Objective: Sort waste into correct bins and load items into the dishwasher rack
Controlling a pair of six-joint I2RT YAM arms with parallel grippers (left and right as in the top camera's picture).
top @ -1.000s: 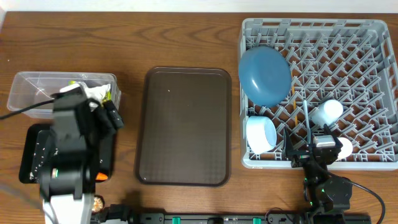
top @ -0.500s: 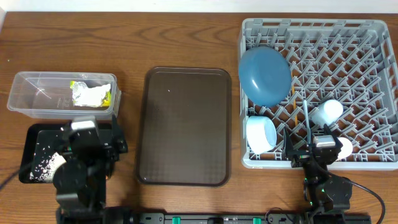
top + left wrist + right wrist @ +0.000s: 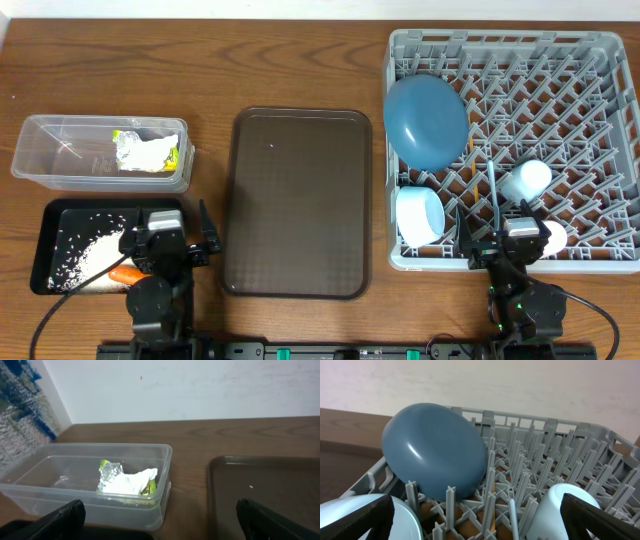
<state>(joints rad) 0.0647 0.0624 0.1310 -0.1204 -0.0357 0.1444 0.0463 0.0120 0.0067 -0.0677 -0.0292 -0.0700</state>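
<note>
- The clear tub point(image 3: 50, 160), by the desk's left edge, held a crumpled wrapper point(image 3: 140, 152).
- The black tray point(image 3: 60, 215), at the front-left corner, held rice point(image 3: 85, 258) and a carrot point(image 3: 127, 274).
- The rack point(image 3: 600, 60), at the right edge, held a blue bowl point(image 3: 427, 120), white bowl point(image 3: 420, 215) and cup point(image 3: 527, 180).
- The left pincer point(image 3: 160, 525) and right pincer point(image 3: 480, 520) stood spread, empty.

You see a brown tray point(image 3: 300, 200). Right of it, the rack point(image 3: 500, 40) is grey, the bowl point(image 3: 426, 122) blue. Left, white rice point(image 3: 85, 258) dots a black tray point(image 3: 70, 208).
</note>
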